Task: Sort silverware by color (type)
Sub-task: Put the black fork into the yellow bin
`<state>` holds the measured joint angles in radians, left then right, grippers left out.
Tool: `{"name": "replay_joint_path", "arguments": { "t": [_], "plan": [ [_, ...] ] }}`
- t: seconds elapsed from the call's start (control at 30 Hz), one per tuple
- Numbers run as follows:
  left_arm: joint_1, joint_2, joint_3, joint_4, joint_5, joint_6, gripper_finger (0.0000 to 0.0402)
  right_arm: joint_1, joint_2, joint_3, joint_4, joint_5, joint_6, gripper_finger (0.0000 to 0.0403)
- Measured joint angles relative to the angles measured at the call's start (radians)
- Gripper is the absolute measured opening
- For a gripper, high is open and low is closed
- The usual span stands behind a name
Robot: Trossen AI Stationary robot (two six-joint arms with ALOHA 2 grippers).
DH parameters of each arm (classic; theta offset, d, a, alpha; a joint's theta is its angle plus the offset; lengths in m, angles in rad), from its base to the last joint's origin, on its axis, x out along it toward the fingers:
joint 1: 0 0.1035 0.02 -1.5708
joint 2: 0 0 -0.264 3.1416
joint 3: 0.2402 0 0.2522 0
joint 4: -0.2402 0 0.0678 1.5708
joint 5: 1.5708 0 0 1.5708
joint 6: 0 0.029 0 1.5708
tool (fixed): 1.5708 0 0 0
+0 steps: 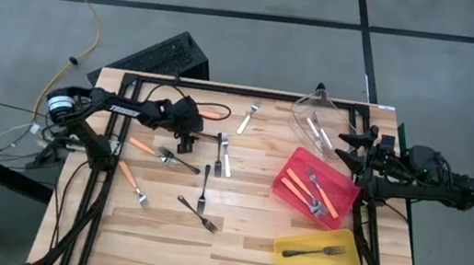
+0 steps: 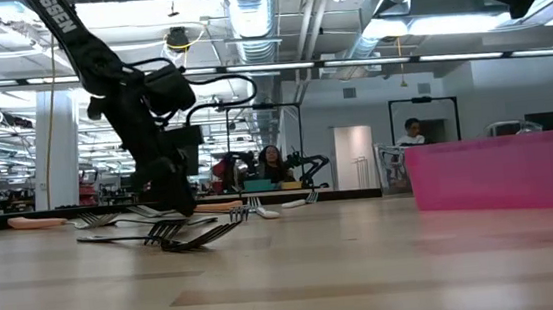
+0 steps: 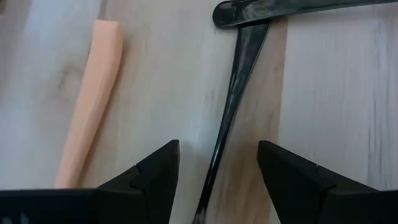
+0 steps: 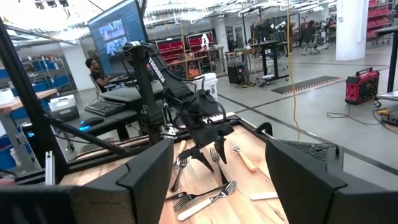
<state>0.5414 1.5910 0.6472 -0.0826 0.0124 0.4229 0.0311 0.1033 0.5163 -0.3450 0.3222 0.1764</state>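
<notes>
Step in hand, pick-up: left gripper (image 3: pixel 217 180) down at the table (image 1: pixel 240 244), jaws open astride a black fork's (image 3: pixel 239 81) handle, beside an orange handle (image 3: pixel 90 106); next, close and lift; right gripper (image 4: pixel 217 180) open, waiting by the bins.

The surface (image 1: pixel 240 244) is pale, smooth-planked wood. The black fork (image 3: pixel 233 99) looks like glossy plastic, the orange handle (image 3: pixel 90 102) beside it like matt plastic.

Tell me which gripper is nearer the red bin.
Right. The right gripper hangs open just past the red bin at the table's right edge; the left gripper is open, low over loose forks across the table.
</notes>
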Motion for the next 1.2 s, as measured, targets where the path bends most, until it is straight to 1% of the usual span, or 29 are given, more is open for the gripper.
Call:
{"name": "replay_joint_path", "arguments": {
  "t": [0.1,0.2,0.3,0.43,0.5,0.53,0.83,0.93,1.1,1.2],
  "plan": [
    [0.019,0.019,0.003,-0.008,0.031,0.0,0.0202,0.0,0.0,0.0,0.0,0.0,0.001,0.0281],
    [0.034,0.022,0.003,-0.035,0.064,-0.006,0.0175,0.0,0.0,0.0,0.0,0.0,0.007,0.0281],
    [0.045,0.022,0.003,-0.045,0.075,-0.005,0.013,0.0,0.0,0.0,-0.001,0.0,0.008,0.0281],
    [0.051,0.023,0.002,-0.054,0.101,-0.012,0.0057,0.0,0.0,0.0,0.0,0.0,0.01,0.0281],
    [0.051,0.023,0.002,-0.054,0.086,-0.028,0.0021,0.0,0.0,0.0,0.0,0.0,0.01,0.0281],
    [0.051,0.023,0.002,-0.054,0.075,-0.041,0.0012,0.0,0.0,0.0,0.0,0.0,0.01,0.0281],
    [0.038,0.008,-0.004,-0.036,0.061,-0.137,0.0002,0.0,0.0,0.0,0.0,-0.001,0.01,0.0281],
    [0.023,-0.027,-0.006,-0.043,0.044,-0.161,0.0001,0.0,0.0,0.0,-0.001,-0.001,0.01,0.0281],
    [0.013,-0.124,-0.008,-0.117,0.044,-0.203,0.0,0.0,0.0,0.0,-0.003,-0.001,0.025,0.0281],
    [0.003,-0.177,-0.008,-0.192,0.055,-0.225,0.0,0.0,0.0,0.0,-0.02,-0.001,0.034,0.0281]
  ]
}}
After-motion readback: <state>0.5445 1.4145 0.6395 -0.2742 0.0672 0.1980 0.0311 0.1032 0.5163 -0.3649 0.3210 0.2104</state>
